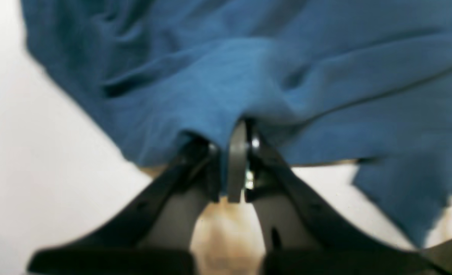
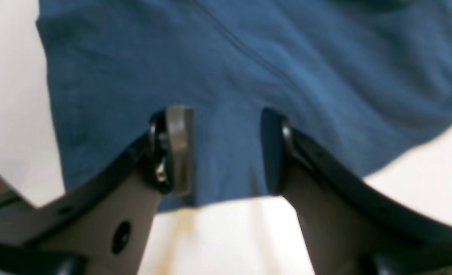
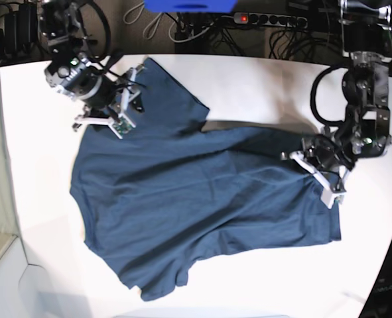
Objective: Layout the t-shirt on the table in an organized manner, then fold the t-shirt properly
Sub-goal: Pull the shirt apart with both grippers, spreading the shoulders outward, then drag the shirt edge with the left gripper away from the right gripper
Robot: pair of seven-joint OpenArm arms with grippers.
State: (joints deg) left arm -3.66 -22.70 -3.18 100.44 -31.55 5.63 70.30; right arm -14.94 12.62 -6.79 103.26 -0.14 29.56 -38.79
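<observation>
The dark navy t-shirt lies spread across the white table, creased, with a sleeve toward the back left. At the shirt's right edge my left gripper is shut; in the left wrist view its jaws pinch a fold of the t-shirt. My right gripper is at the shirt's back left corner. In the right wrist view it stands open, its fingers apart over the edge of the t-shirt, with bare table just below them.
Behind the table's far edge are a power strip, cables and a blue object. The table's curved front edge runs along the bottom, and its right edge lies close to the left arm.
</observation>
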